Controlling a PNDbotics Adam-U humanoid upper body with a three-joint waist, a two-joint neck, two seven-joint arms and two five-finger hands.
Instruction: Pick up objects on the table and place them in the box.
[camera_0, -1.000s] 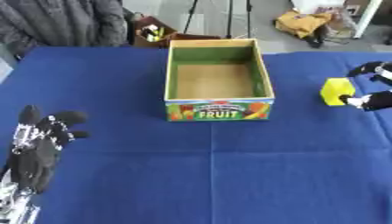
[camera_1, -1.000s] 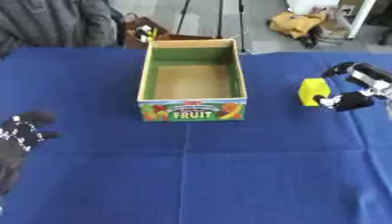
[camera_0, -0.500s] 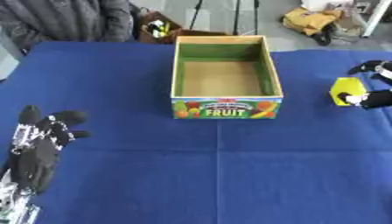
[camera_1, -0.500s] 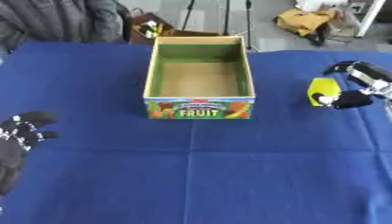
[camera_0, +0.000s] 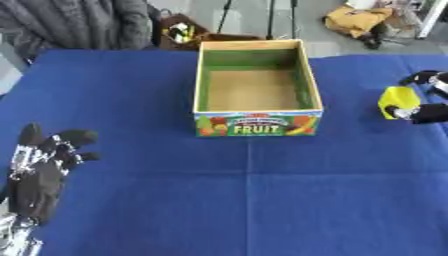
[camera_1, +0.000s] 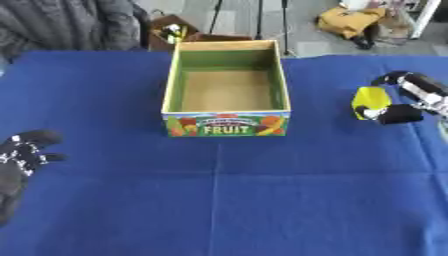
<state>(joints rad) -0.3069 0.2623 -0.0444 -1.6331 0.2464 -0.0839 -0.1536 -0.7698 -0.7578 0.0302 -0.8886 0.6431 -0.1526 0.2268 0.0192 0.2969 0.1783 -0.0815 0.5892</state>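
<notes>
An open cardboard box (camera_1: 227, 123) with green inner walls and a "FRUIT" label stands mid-table, and nothing shows inside it. To its right, my right hand (camera_1: 411, 100) reaches in from the right edge. Its thumb and fingers are curled round a small yellow object (camera_1: 369, 99) just above or on the blue cloth; I cannot tell which. My left hand (camera_0: 42, 172) rests open at the lower left, fingers level and far from the box.
A blue cloth (camera_0: 262, 200) covers the table. At the far edge a person in a grey jacket (camera_0: 79, 22) sits beside a brown bag (camera_0: 179, 32). A yellow bag (camera_1: 350, 20) lies on the floor beyond.
The whole picture has shifted a little, so the camera moved. The right hand stays round the yellow object at the same spot beside the box. The left hand has not moved.
</notes>
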